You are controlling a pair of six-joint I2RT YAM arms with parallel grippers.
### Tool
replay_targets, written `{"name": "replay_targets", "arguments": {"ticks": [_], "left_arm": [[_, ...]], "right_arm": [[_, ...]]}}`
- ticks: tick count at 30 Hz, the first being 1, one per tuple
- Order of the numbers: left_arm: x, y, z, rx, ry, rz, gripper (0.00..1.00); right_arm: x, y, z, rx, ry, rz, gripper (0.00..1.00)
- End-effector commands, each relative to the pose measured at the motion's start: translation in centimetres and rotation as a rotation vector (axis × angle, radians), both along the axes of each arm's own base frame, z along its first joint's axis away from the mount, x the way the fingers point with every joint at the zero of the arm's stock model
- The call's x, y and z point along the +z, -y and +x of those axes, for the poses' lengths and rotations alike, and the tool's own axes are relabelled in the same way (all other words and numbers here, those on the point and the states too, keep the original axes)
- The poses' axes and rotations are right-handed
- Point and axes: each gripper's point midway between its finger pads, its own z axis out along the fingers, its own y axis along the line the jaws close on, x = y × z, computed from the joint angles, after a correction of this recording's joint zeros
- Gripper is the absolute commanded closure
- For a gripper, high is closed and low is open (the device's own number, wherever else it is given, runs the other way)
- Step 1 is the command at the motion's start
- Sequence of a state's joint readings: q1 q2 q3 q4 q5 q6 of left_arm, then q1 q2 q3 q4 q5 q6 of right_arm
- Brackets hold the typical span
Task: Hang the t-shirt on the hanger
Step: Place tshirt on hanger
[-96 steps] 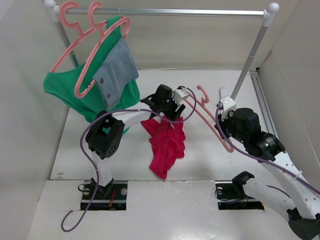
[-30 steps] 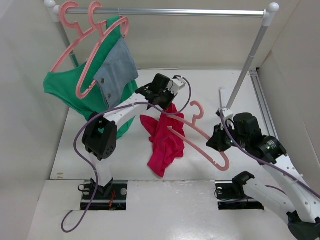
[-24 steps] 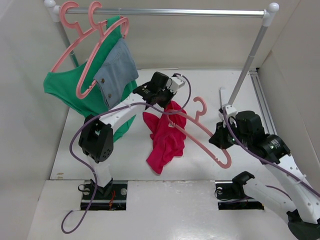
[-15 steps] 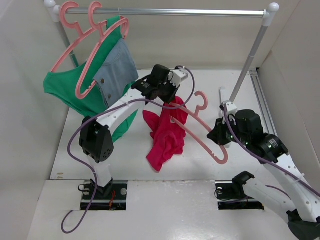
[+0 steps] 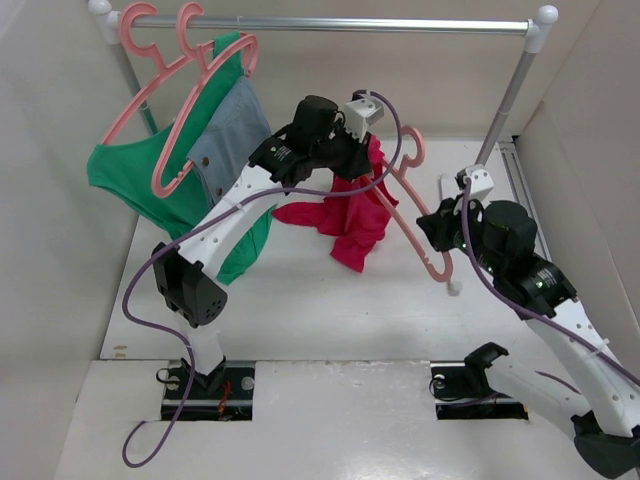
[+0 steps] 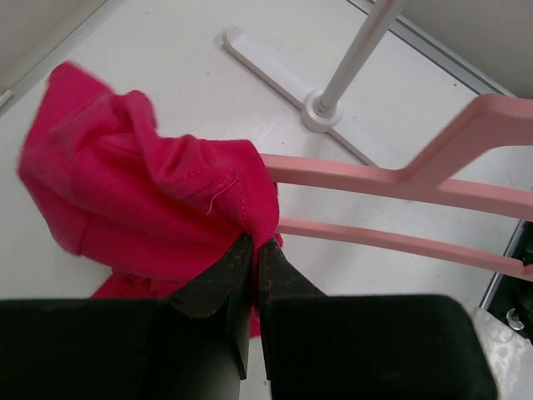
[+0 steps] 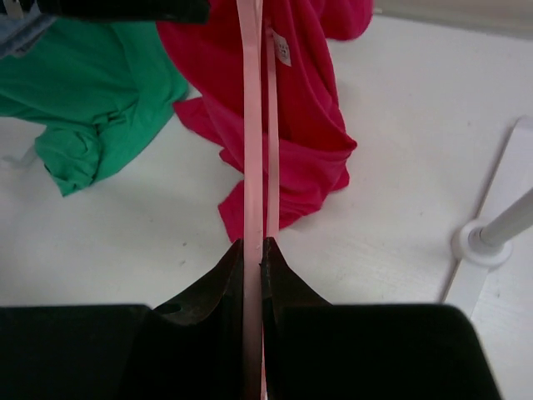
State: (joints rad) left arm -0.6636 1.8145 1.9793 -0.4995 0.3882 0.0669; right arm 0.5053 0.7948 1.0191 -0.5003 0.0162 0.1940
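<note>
The t-shirt point(image 5: 352, 220) is plain crimson red, with a small white label point(image 7: 281, 50) at its neck. The hanger point(image 7: 250, 125) is pale pink throughout. On the silver rail point(image 5: 330, 22) hang two more pink hangers point(image 5: 126, 35), one bearing a plain green garment point(image 5: 125, 180), the other a grey-blue garment point(image 5: 235, 135). Below the rail, the table point(image 5: 300, 300) is white.

Left end of the rail point(image 5: 340, 22) is packed: the green garment point(image 5: 130, 180) and grey-blue garment point(image 5: 232, 140) hang there. The rail's right stretch is bare, though the t-shirt point(image 5: 352, 220) and hanger point(image 7: 250, 125) fill the middle below it. The rack post point(image 5: 508, 95) stands just beside them on the right.
</note>
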Motion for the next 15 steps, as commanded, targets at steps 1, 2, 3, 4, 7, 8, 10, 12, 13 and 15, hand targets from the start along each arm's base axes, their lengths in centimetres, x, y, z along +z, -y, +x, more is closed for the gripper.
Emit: {"name": "replay_targets", "arguments": {"ticks": [1,2,3,4,7,8,10,12,13,15], "left_arm": [[6.3,-0.1,-3.6,-0.074,0.063,-0.111,1.0],[6.4,0.0,-3.7,-0.093,0.07,-0.11,1.0],[6.9,0.1,-4.4,-0.125,0.079,-0.12,1.0],[7.5,0.0,-5.0,-0.147,0.093,-0.13,1.0],[8.8,1.4,-8.1,-0.299,0.136,-0.156,1.0],[9.8,1.6,-9.0,-0.334,0.162,-0.171,1.0],[10.2,1.9,-10.2,-0.396,0.17,-0.179,1.0],[10.2,1.7,-10.3,-0.405,0.187,-0.164,1.0],[10.7,1.6,-10.3,-0.416,0.224,-0.157,1.0],[11.0,1.2,-10.1,-0.41,0.261,-0.136,1.0]], "right_arm": [[7.4,-1.0,1.6,0.034,0.275,0.056,1.0],[8.1,-0.9,1.8,0.037,0.317,0.039,1.0],[8.3,-1.0,1.8,0.049,0.333,0.033,1.0],[8.3,-1.1,2.0,0.051,0.341,0.022,1.0],[8.9,-1.3,2.4,0.065,0.386,-0.007,1.0],[8.5,-1.5,2.8,0.066,0.386,-0.018,1.0],[8.1,-1.7,3.0,0.079,0.403,-0.037,1.0],[7.0,-2.3,3.0,0.113,0.404,-0.051,1.0],[6.9,-2.1,3.0,0.118,0.416,-0.061,1.0],[4.9,-1.9,3.1,0.143,0.383,-0.073,1.0]]}}
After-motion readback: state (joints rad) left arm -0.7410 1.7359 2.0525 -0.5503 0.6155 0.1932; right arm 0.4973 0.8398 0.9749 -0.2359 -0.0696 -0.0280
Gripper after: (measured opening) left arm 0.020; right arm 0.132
